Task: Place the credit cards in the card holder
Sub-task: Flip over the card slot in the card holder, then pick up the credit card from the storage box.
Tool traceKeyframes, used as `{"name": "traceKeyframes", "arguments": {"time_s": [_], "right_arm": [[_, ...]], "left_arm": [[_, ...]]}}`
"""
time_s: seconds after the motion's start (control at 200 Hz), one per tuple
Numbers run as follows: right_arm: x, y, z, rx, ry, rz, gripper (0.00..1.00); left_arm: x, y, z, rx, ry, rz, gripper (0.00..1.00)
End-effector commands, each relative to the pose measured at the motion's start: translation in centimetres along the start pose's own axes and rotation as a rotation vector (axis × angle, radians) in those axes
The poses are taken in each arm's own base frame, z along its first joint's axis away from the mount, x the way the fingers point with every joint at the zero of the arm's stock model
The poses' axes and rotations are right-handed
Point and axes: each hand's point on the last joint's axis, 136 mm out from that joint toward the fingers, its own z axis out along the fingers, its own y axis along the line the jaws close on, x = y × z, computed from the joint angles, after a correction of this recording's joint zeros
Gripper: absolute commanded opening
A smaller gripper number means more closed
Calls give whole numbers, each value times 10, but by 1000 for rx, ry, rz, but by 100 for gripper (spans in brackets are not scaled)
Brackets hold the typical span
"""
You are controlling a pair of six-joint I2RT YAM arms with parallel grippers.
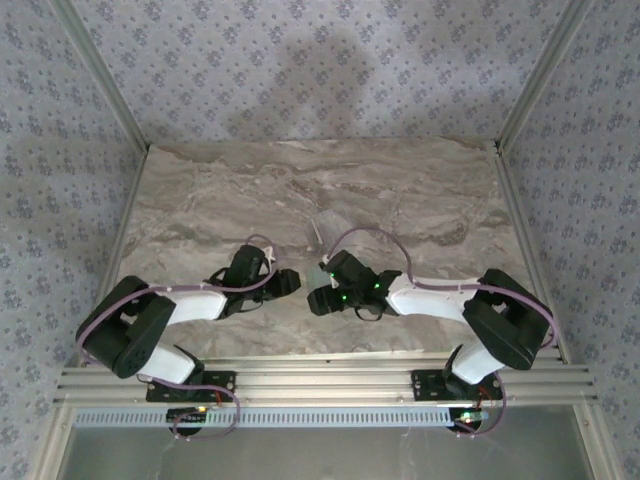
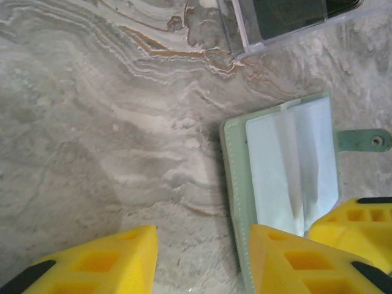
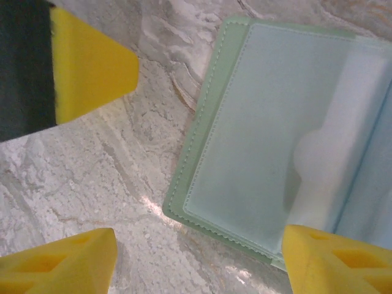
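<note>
Left wrist view is showing the card holder lying open on the marble table, clear sleeves facing up; the left gripper is standing about half open, gripping nothing, one finger overlapping the holder's near edge; the credit cards are sitting as a dark shape inside a clear case just beyond the holder; the right gripper is gaping, one finger over the holder's panel.
</note>
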Motion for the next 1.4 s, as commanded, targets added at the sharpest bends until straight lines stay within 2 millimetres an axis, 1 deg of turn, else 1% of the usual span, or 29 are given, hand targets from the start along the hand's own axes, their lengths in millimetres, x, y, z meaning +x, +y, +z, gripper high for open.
{"name": "traceKeyframes", "arguments": {"time_s": [0.0,0.055,0.115,0.16,0.265,0.305,0.385,0.525,0.6,0.665,0.744,0.819,0.909,0.994,1.064,1.079,1.169,1.224,1.309,1.399], "right_arm": [[-16,-6,-16,42,-39,0,70],[-18,-13,-20,81,-47,8,65],[-21,-26,-23,143,-56,20,59],[-22,-35,-24,181,-57,36,52],[-22,-59,-23,257,-57,90,37],[-19,-69,-22,298,-52,114,34],[-11,-83,-17,350,-34,145,33],[5,-97,-3,398,2,159,33],[15,-99,4,400,26,162,33],[23,-100,6,413,37,161,32],[29,-99,2,433,31,164,32],[27,-92,-5,442,9,146,34],[18,-84,-16,440,-13,132,40],[3,-78,-28,442,-33,109,44],[-13,-71,-38,435,-64,114,49],[-17,-69,-39,429,-64,79,50],[-42,-55,-45,374,-84,43,56],[-59,-47,-45,343,-90,17,60],[-83,-39,-40,306,-83,-2,63],[-106,-39,-32,289,-67,1,63]], "left_arm": [[1,-3,-3,-43,24,49,44],[3,-12,-1,-36,36,78,44],[4,-22,3,-29,43,102,43],[4,-29,5,-22,48,115,43],[0,-35,11,-27,48,121,41],[-3,-37,12,-26,44,122,40],[-7,-38,14,-32,39,128,40],[-12,-39,16,-39,31,125,40],[-15,-39,18,-38,29,120,40],[-17,-37,20,-40,25,114,40],[-22,-33,22,-38,18,95,40],[-27,-30,23,-33,12,77,40],[-32,-29,23,-21,8,53,40],[-37,-27,22,-12,1,33,40],[-40,-26,21,-2,-6,19,40],[-40,-26,21,-1,-6,18,40],[-38,-25,21,3,-4,14,40],[-36,-24,21,12,-4,14,40],[-35,-20,22,7,-12,4,40],[-36,-18,25,18,-16,-10,40]]}}
